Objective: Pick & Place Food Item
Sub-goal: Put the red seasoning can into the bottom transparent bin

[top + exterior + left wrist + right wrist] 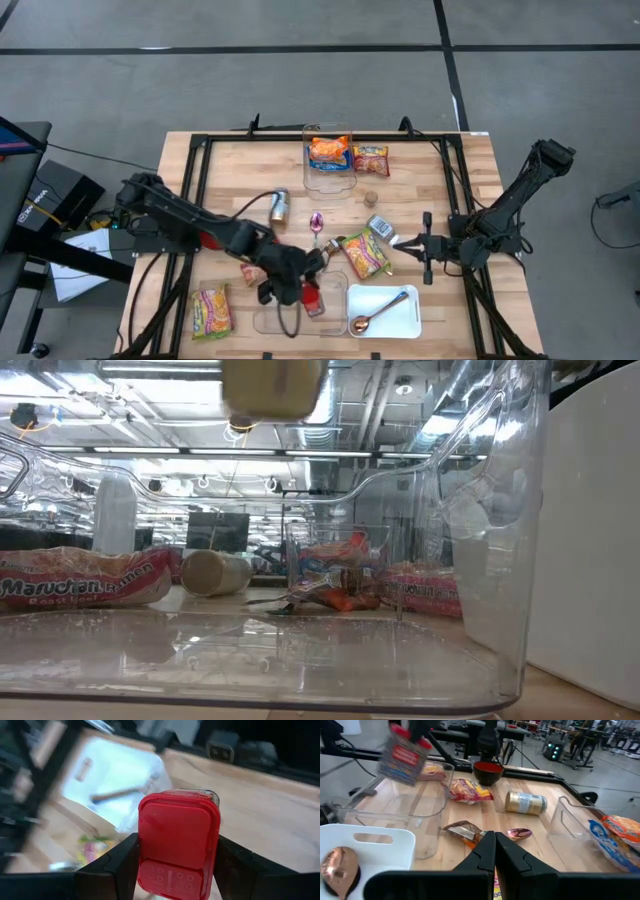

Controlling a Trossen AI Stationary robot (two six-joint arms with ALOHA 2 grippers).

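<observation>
A small food box with a red lid (177, 837) sits between the fingers of my left gripper (177, 870). In the high view this gripper (300, 290) is near the table's front, over the right end of a clear bin (275, 318). The right wrist view shows the box (404, 751) in the air above that bin (415, 815), tilted. My right gripper (402, 243) stands shut and empty to the right, pointing toward the table's middle; its fingers meet in its own view (495, 847). My left gripper pinches the box by its two opposite sides (142, 845), one finger (115, 867) on each side, just below the red lid. The fingers slant downward from the table's left. The box is lifted clear, tilted, above the clear bin.
A white tray (400, 322) with a copper spoon (375, 312) lies right of the bin. Noodle packets (211, 310) (365, 253), a can (279, 205) and a purple spoon (316, 222) lie about. A second clear bin (328, 182) with packets stands at the far edge.
</observation>
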